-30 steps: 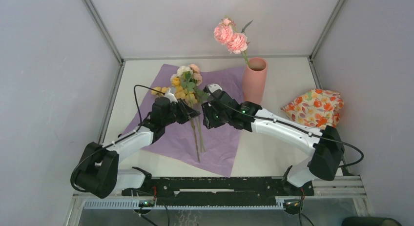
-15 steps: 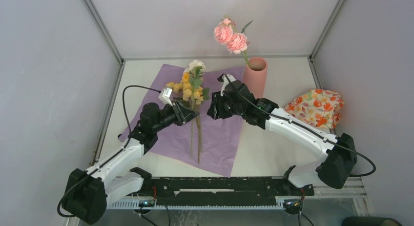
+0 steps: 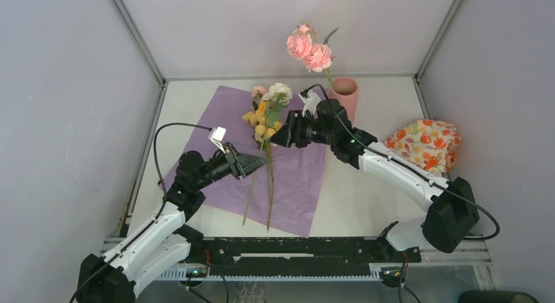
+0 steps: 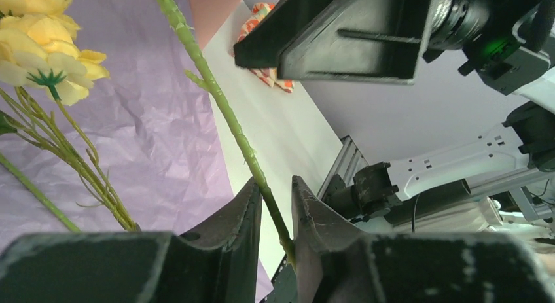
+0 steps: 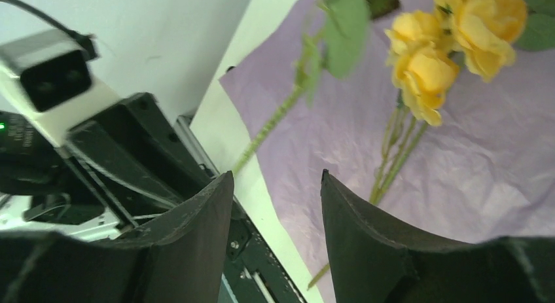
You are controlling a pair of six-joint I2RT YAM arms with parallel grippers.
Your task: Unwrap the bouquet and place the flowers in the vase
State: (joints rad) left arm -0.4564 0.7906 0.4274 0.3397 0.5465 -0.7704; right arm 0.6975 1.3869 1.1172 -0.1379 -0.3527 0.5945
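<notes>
A bunch of long-stemmed artificial flowers (image 3: 268, 116), with yellow, white and peach heads, green leaves and thin stems, is seen at a tilt above the sheet of crinkled purple paper (image 3: 296, 182) that is spread flat on the white table (image 3: 366, 198). The heads are found at the far end and the stem ends near the front edge of the sheet. The black two-finger left gripper (image 3: 259, 163) is placed at the left side of the stems, about midway along them. In the left wrist view one green, knobbly stem (image 4: 222, 103) is shown running between its fingers (image 4: 245, 214). The jaws are drawn narrow, the stem lies against one inner face and a sliver of gap is seen on the other side, so whether it is pinched cannot be told. The black right gripper (image 3: 277, 137) is held just right of the flower heads and pointed at them. In its wrist view the jaws are spread wide with nothing between them, and the yellow heads are seen beyond the fingertips. The tall salmon-pink cylindrical vase (image 3: 350, 99) is stood by the far right corner of the paper, behind the right gripper and apart from the bunch. Pink roses (image 3: 307, 46) are already carried in it. An orange-flowered cloth bundle (image 3: 424, 144) is left on the table to the right of the vase
</notes>
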